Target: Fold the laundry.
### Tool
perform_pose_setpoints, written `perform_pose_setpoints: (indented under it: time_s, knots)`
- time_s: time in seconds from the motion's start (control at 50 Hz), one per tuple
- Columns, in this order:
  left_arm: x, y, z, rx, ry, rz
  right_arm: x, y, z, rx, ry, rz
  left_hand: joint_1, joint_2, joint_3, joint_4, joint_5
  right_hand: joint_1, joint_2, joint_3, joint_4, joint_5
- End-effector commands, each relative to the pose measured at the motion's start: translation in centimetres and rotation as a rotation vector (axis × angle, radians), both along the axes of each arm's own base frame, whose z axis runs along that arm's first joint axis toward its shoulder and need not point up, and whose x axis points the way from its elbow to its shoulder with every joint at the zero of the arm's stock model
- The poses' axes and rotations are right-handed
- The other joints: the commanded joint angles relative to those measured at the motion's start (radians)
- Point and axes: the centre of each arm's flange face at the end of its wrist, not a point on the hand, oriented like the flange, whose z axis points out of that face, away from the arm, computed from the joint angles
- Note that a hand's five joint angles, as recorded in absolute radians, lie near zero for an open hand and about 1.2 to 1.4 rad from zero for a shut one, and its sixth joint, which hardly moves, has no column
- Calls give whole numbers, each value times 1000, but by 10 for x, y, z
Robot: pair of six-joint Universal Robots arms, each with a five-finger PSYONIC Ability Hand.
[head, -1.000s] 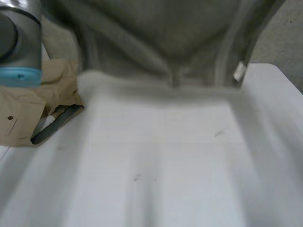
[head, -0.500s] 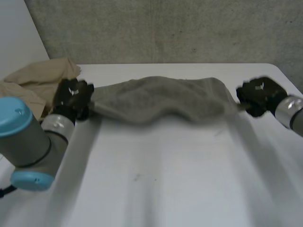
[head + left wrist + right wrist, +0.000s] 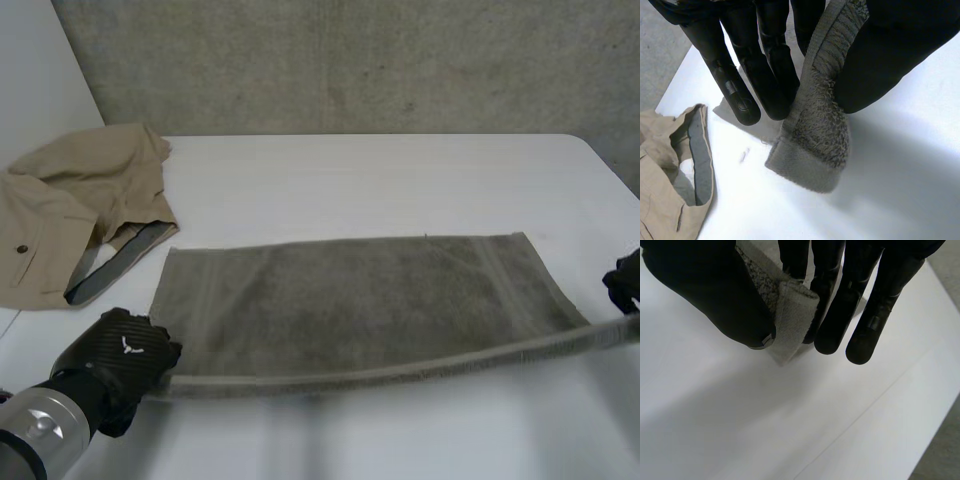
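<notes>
White surface [image 3: 400,170] runs back to a rough concrete wall [image 3: 350,60]. On it a grey towel [image 3: 350,295] lies spread out lengthways, with its far edge flat. The towel's near hem shows as a thick pale ridge stretched from one hand to the other.

The left hand [image 3: 122,360] sits at the towel's near-left corner, on a grey forearm. In the left wrist view this corner of the towel [image 3: 812,135] is pinched between the thumb [image 3: 890,55] and the straight fingers [image 3: 740,85]. The woven end band hangs folded below the thumb. Whether its tip touches the surface cannot be told.

The right hand [image 3: 625,282] is at the towel's near-right corner. In the right wrist view its thumb [image 3: 705,295] presses a folded bit of the towel [image 3: 790,315] against the fingers [image 3: 865,305], which point down toward the surface. Both hands are therefore grasping the towel, one at each near corner.

A beige garment [image 3: 70,210] lies crumpled beyond the towel's far-left corner. A dark grey inner band shows along its open edge, and there is a small button on its front. The end of that band lies just beside the towel's far-left corner, and whether the two touch cannot be told. In the left wrist view the garment [image 3: 660,200] lies beside the fingers, with bare surface between it and the pinched corner of the towel.
</notes>
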Motion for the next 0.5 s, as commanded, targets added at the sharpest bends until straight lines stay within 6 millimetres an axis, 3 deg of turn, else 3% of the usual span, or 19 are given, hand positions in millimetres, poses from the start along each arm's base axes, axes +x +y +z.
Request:
perform_pose_setpoints:
  time_s: [0.02,0.22,0.34,0.42,0.5]
  knots:
    - [-19,-43,-17,-124,32,-17,10,-14,-43,23,-51,-1,190,161,161,160,178,412,218,215,206,222]
    - [-50,-119,-46,-215,76,-9,54,-60,-69,-135,-77,1,169,140,141,140,158,412,218,215,206,222]
    - [-58,-161,-45,-339,90,67,70,-89,-78,-248,-93,4,164,135,135,134,152,412,218,215,206,222]
    - [-66,-182,-49,-384,95,91,90,-110,-82,-328,-104,-1,164,135,135,134,152,412,218,215,206,222]
    - [-73,-201,-54,-411,98,96,97,-128,-88,-384,-88,-31,140,111,111,110,128,412,218,215,206,222]
